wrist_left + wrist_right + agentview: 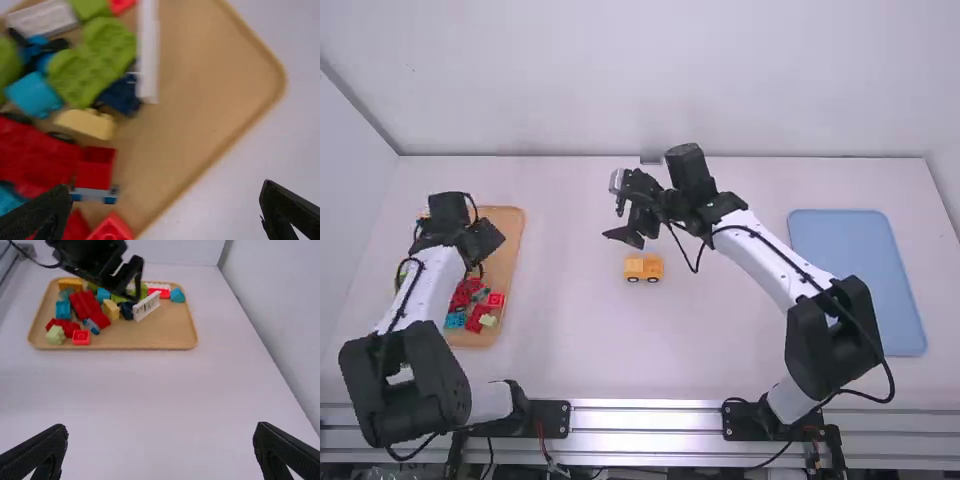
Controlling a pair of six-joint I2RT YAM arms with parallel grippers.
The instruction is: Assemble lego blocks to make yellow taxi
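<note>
Left claw (486, 240) over tan tray (508, 255) of blocks (468, 293); right claw (626, 236) above desk (620, 345), near yellow toy car (643, 268). Both spread wide, gripping nothing.

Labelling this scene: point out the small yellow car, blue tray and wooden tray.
Yellow car (635, 269), high view: body's side
Blue tray (856, 280), high view: bare middle
Wooden tray (155, 334), right wrist view: bare floor
</note>
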